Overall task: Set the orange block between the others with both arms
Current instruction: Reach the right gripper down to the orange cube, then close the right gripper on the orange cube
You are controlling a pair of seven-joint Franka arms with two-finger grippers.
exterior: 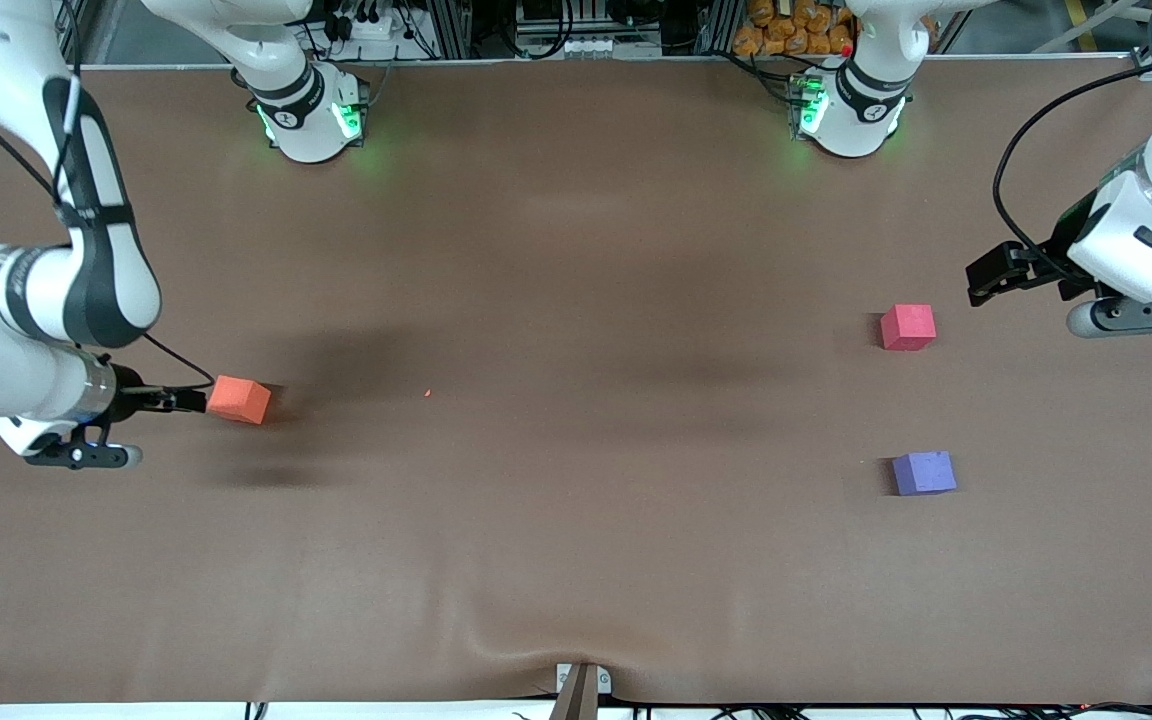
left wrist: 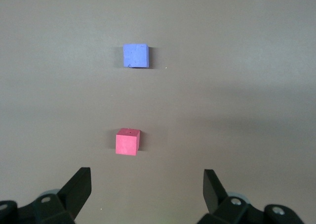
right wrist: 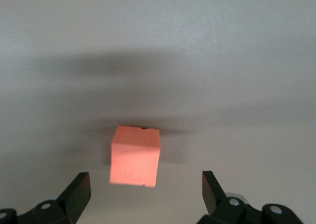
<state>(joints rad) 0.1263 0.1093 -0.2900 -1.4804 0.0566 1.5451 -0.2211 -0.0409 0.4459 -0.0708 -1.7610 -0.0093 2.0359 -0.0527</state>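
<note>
Orange block (exterior: 239,399) on the brown table (exterior: 576,560) toward the right arm's end, a cube turned slightly askew, just beside the spread, empty right gripper (right wrist: 145,189), red cube (exterior: 908,327) and purple cube (exterior: 924,473) well apart from it with bare cloth between, left gripper (left wrist: 147,187) spread empty near the red cube.

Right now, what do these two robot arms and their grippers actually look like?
Both are glossy white, rounded jointed arms with black bands at the joints and thin black cables looping alongside. Their bases glow green. The right gripper and the left gripper are black, each with two flat fingers on a black bracket.
</note>
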